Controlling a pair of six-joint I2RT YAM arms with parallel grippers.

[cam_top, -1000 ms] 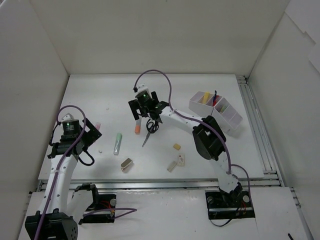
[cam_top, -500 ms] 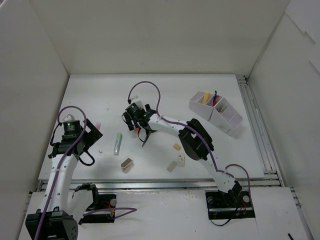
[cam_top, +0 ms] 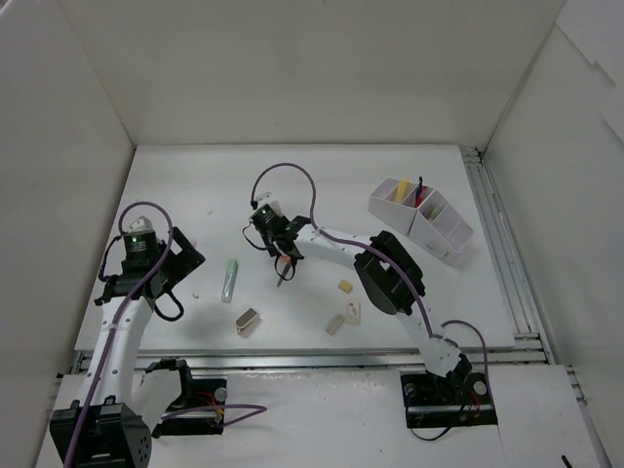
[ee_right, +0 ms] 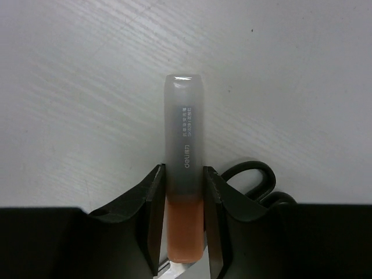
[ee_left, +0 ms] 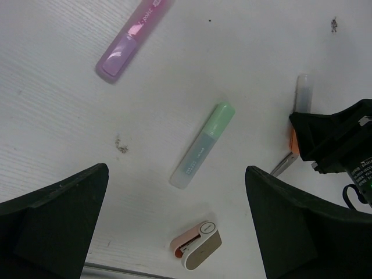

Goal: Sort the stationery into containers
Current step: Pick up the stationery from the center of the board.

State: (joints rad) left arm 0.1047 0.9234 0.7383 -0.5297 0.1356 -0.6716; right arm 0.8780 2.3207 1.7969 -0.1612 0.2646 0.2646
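Observation:
My right gripper (ee_right: 183, 180) is shut on the orange marker (ee_right: 184, 128), its pads against both sides where the clear cap meets the orange body. The marker lies on the table. The black-handled scissors (ee_right: 256, 174) lie just right of it. From above, the right gripper (cam_top: 276, 250) is at table centre with the scissors (cam_top: 283, 274) beneath it. My left gripper (ee_left: 176, 192) hangs open over the pale-green marker (ee_left: 203, 145), the small pink stapler (ee_left: 196, 244) and a pink marker (ee_left: 131, 40). The white containers (cam_top: 444, 234) stand at the far right.
Three small beige erasers (cam_top: 344, 286), (cam_top: 351, 311), (cam_top: 334, 325) lie right of centre near the front. The containers hold a yellow marker (cam_top: 400, 189) and pens (cam_top: 418, 190). White walls enclose the table; a rail (cam_top: 492, 244) runs along its right edge.
The right gripper moved toward the front and down onto the orange marker and closed on it. The left arm shifted slightly, its gripper staying open.

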